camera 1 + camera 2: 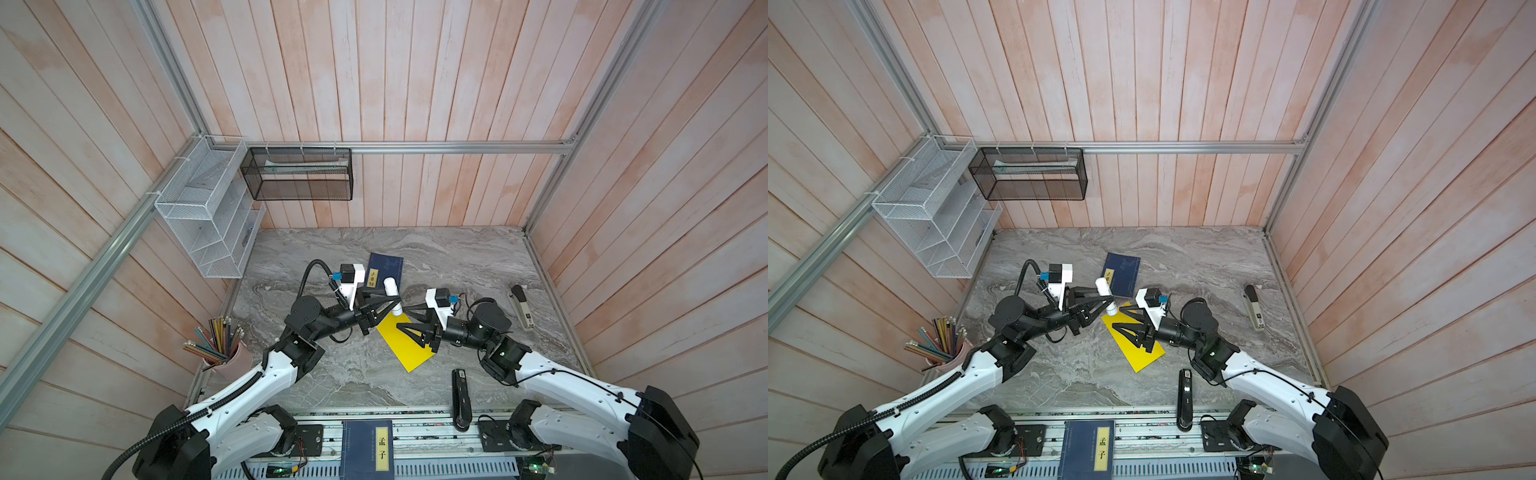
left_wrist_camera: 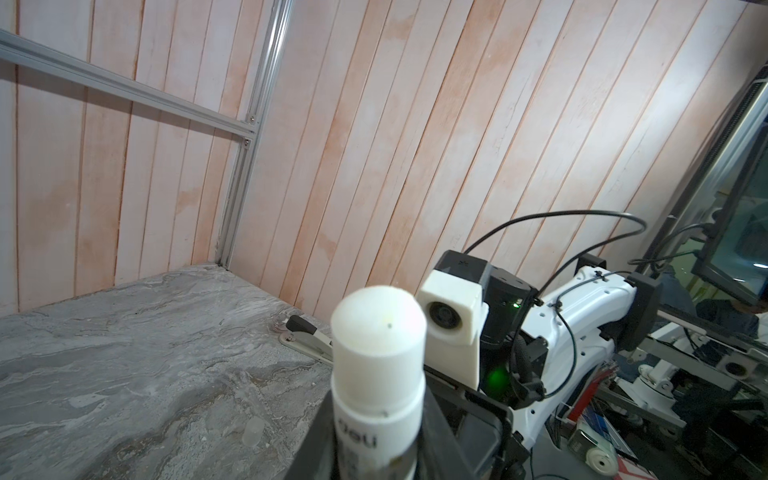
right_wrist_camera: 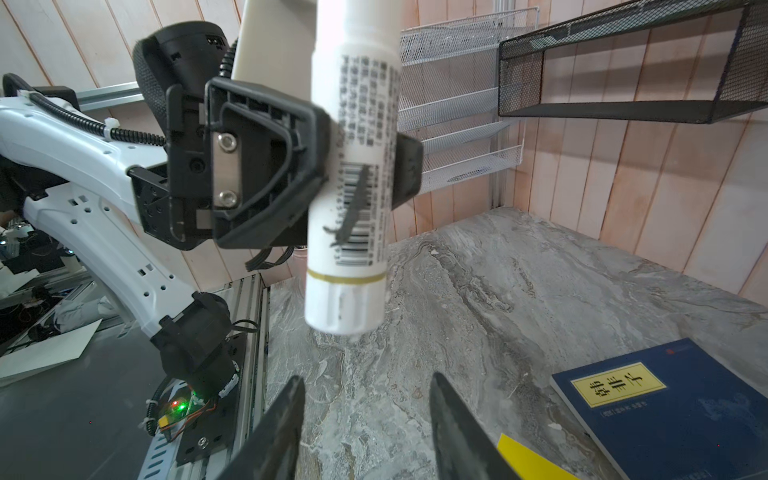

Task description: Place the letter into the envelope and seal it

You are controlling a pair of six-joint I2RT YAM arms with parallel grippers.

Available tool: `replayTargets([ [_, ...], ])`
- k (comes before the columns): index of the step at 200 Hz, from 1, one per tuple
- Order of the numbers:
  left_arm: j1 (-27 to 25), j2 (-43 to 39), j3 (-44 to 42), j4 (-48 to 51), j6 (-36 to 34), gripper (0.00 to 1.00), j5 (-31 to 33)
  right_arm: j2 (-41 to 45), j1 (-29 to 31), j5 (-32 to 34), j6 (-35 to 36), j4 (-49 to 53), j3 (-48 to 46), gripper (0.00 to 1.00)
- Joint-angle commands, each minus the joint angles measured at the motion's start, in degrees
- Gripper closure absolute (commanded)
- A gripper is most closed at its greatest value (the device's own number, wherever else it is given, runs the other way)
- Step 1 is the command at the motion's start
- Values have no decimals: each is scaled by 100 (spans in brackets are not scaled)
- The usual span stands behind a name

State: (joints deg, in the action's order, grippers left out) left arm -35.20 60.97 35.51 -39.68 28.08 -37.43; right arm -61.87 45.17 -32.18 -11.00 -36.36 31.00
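My left gripper (image 1: 390,300) clamps a white glue stick (image 1: 393,296) mid-frame in both top views — held clear of the marble table (image 1: 457,257). My right gripper (image 1: 405,318) has its jaws spread, nothing between them, just above the yellow envelope (image 1: 409,351), which lies flat at centre. The letter isn't visible. The blue book (image 1: 1124,270) lies just above the stick.

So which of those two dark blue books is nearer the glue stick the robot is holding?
The blue book lying on the marble table, just behind the glue stick in the left gripper. The other book sits off the marble on the front rail.
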Motion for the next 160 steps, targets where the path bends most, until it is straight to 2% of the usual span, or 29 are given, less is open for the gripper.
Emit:
replayTargets([
  [1,23,55,50,-320,68,100,-291,-61,-43,-323,-207,-415,264,49],
  [30,15,97,22,-412,84,100,-309,-192,-52,-370,-278,-525,333,49],
  [70,16,121,62,-327,34,100,-315,-295,-61,-380,-419,-704,398,56],
  [131,-24,122,114,-171,-138,100,-296,-345,-61,-412,-603,-988,360,57],
  [160,-39,99,124,-134,-180,100,-274,-352,-61,-435,-651,-1019,324,63],
])
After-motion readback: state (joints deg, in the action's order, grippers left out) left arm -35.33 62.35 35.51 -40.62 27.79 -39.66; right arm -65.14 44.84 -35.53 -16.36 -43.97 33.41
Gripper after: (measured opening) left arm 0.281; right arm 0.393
